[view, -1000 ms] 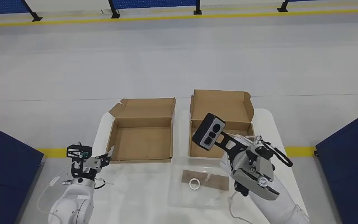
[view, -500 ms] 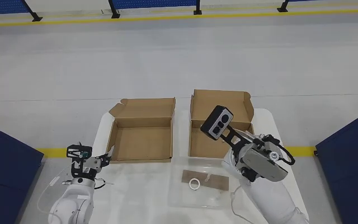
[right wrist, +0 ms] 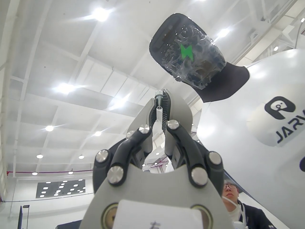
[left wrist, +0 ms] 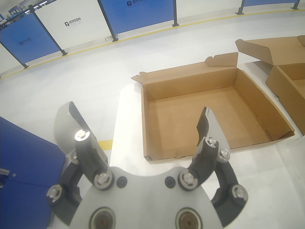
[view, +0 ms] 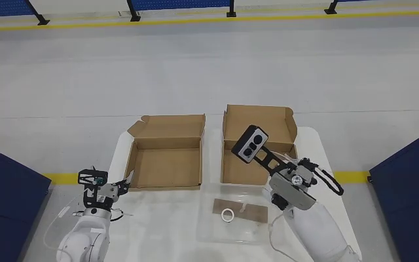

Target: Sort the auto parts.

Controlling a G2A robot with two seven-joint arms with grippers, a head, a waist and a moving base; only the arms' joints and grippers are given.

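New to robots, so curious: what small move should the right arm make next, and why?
Probably tip the right tool downward over the right-hand brown cardboard box. It is shut on a small white pin with a coiled metal tip but points up at the ceiling, so letting go now looks risky.

Right-hand box (left wrist: 286, 94) — cut off by edge.

The left box (view: 165, 169) and the right box (view: 257, 123) are matt brown cardboard. The robot's black head (view: 251, 144) is glossy plastic, with one face under crinkled clear film.
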